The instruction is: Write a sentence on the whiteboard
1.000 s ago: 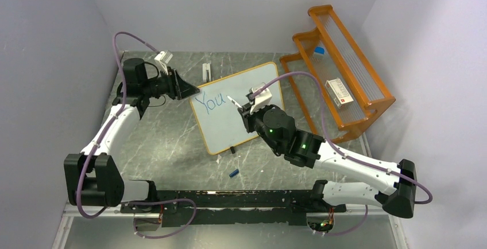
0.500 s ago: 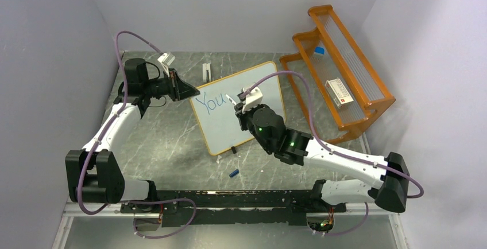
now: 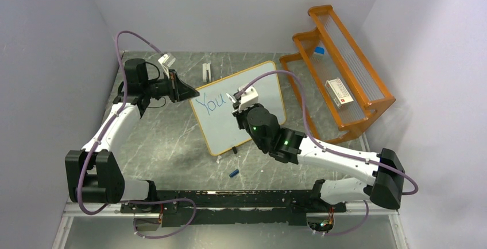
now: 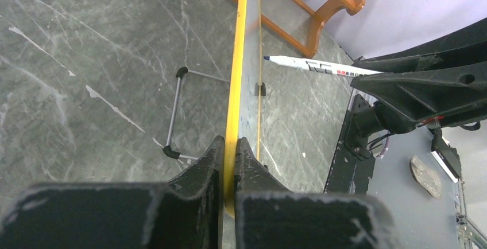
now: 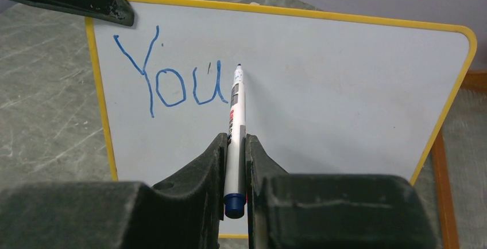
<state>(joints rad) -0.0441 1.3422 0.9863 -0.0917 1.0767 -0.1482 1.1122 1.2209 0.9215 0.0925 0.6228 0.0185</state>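
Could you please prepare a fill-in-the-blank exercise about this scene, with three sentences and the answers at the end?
1. The blue word on the whiteboard reads ____.
2. The right gripper is shut on a marker whose tip is nearest the letter ____.
3. The left gripper is shut on the frame of the ____.
Missing words: You; u; whiteboard.

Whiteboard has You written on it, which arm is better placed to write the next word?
Right. The right gripper is shut on the marker, tip just past the blue You. The left gripper is clamped on the whiteboard frame, apparently steadying it.
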